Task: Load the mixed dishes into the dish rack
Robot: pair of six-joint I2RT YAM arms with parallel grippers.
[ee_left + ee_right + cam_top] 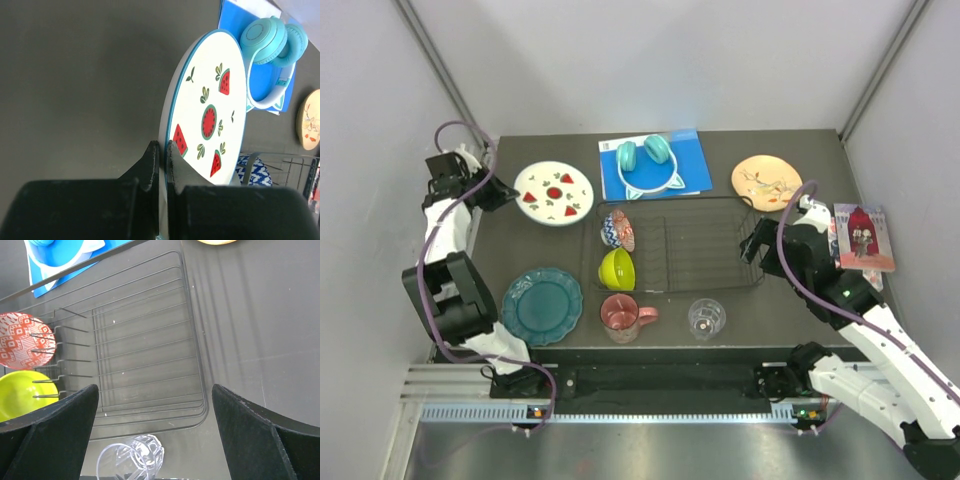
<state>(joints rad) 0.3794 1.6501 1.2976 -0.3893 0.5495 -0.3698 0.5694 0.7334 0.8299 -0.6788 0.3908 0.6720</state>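
Right now, pinched at its left rim: white plate with red watermelon slices [553, 192], at the far left of the table [672, 330], round, glossy, blue-edged, dotted with small green leaves. Clamped there by the left gripper [162, 150], a finger on each face of the rim, reaching in from the plate's left. Plainly lifted, not resting flat on the table. Just to the plate's right and a little nearer: dish rack [700, 245], black thin wire, long axis left to right, tines at its left end. Loaded there with small patterned bowl [617, 230] and lime-green bowl [617, 268], both on edge; bare wire through the middle and right. So probably a short carry rightward, then the plate tipped on edge into free tines beside the bowls. Over the rack's right end, right gripper [757, 250], spread wide, holding nothing, well apart from this plate. Left arm plainly the nearer. Waiting along the near edge: teal plate [541, 305], pink mug [622, 317], clear glass [706, 318].
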